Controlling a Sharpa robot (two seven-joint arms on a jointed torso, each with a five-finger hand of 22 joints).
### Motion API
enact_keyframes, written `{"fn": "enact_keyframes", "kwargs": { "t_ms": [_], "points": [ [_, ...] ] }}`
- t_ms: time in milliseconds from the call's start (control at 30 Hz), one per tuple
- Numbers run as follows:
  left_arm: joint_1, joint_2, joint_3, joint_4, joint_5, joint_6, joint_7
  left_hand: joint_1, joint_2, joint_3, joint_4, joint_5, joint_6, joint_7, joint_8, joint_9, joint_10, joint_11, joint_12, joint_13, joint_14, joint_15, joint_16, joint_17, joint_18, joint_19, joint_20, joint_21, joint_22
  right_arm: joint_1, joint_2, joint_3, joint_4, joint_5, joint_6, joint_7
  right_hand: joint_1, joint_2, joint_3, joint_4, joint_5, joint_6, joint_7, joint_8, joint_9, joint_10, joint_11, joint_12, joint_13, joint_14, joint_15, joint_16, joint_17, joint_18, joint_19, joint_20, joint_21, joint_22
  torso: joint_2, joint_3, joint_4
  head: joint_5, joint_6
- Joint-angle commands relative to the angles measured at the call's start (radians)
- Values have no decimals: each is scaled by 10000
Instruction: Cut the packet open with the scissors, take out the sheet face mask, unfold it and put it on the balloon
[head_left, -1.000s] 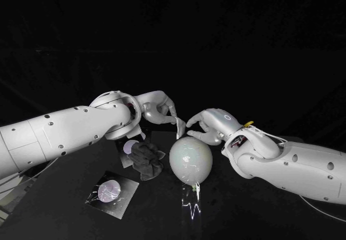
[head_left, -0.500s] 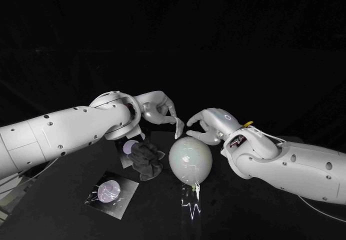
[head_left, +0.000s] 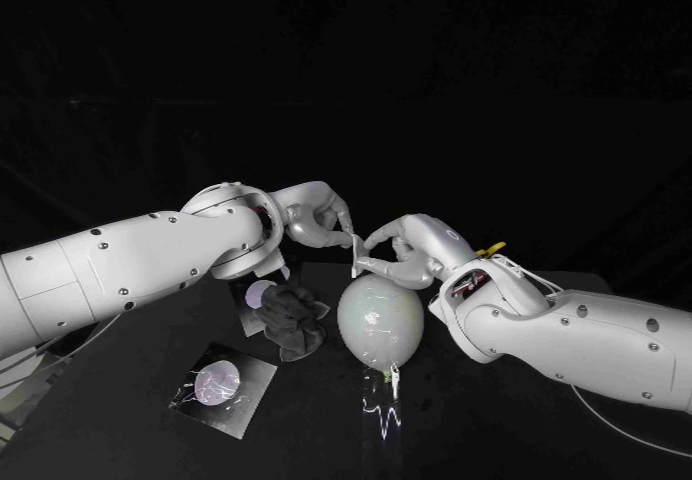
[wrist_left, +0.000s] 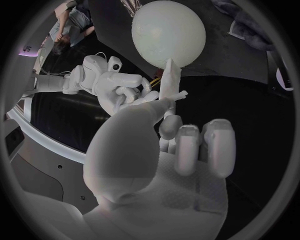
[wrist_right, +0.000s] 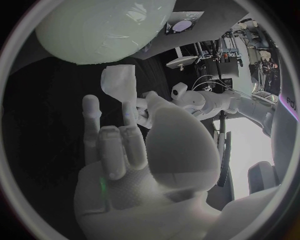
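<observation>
Half hidden under a dark crumpled cloth (head_left: 297, 318), made out a far packet (head_left: 261, 293) with a pale purple round print on the black tabletop (head_left: 490, 440). Found a near packet (head_left: 224, 385) of the same kind lying flat closer to the robot, well apart from both robot hands. Saw the pale balloon (head_left: 381, 318) lying on its side just beside the cloth, knot end toward the robot.

Located the sheet face mask (head_left: 355, 256) as a narrow folded white strip hanging above the balloon's far end, not spread over it; could not tell whether touching it. Read the left robot hand (head_left: 320, 218) as gripping the strip's top, fingers curled in on it. Found the right robot hand (head_left: 404, 250) close against the strip's lower part, fingertips at its edge, other fingers apart; could not tell whether pinching or only touching.

Noted the right robot hand and right arm (head_left: 577, 340) blocking the balloon's far end from the head camera, and the left arm (head_left: 130, 270) covering the tabletop behind the cloth.

Got from the left wrist view something hidden from the head: the strip (wrist_left: 170, 82) rising from between thumb and fingers of the left robot hand (wrist_left: 162, 165), tip against the balloon's (wrist_left: 169, 32) outline, the right robot hand (wrist_left: 122, 87) reaching in beside it. Got from the right wrist view the mask (wrist_right: 120, 82) as a broader flat flap just past the right fingertips (wrist_right: 128, 112), balloon (wrist_right: 103, 27) beyond, plus the near packet's print at a slant.
</observation>
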Motion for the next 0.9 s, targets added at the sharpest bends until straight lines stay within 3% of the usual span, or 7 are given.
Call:
{"fn": "enact_keyframes", "kwargs": {
  "t_ms": [33,367,700,733,900],
  "points": [
    [19,42,15,-9,205,11,-111,40,-90,255,-131,71,12,39,149,863,86,4,-16,-9,1025,-39,36,2627,-38,73,6,48,1249,-7,130,7,-110,480,192,-485,-302,53,-389,12,108,-65,-42,-25,-24,673,-31,-152,2034,611,-43,-62,1781,182,-137,15,-165,-17,-6,-1,11,-27,11],
    [19,131,14,-60,344,-10,-206,-3,-145,366,-151,71,6,41,188,874,75,5,-37,-45,1025,-37,36,2627,-39,76,8,49,1254,-32,644,9,-520,297,659,-1350,-620,258,-1085,24,188,3,-74,43,-26,653,-56,-191,1998,600,-62,-72,1758,185,-93,6,-231,26,-3,-9,20,-62,17],
    [20,160,15,-15,391,140,-297,-75,-235,572,-196,74,13,41,256,890,53,1,-100,-155,1025,-42,36,2627,-64,154,7,94,1358,-38,950,10,-837,-368,206,-1945,-671,423,-1333,20,261,178,-147,164,6,685,-118,-145,2032,653,-111,-39,1836,163,78,-26,-91,106,1,-7,9,-40,44],
    [20,162,15,0,393,187,-317,-103,-253,625,-204,73,8,43,271,893,43,1,-131,-211,1025,-44,36,2627,-64,157,5,96,1361,-40,990,10,-876,-432,105,-1979,-682,414,-1489,27,396,393,-234,324,58,707,-192,-110,2058,689,-167,-16,1892,159,157,-65,-37,142,1,-7,9,-40,44],
    [20,180,15,44,397,305,-380,-130,-270,683,-217,75,5,42,288,896,32,0,-166,-270,1025,-46,36,2627,-61,150,3,91,1350,-47,1133,11,-1031,-694,-124,-2155,-704,456,-1668,32,374,575,-332,499,112,729,-282,-84,2078,730,-245,9,1955,142,281,-133,53,199,0,-1,11,-38,65]
  ]
}}
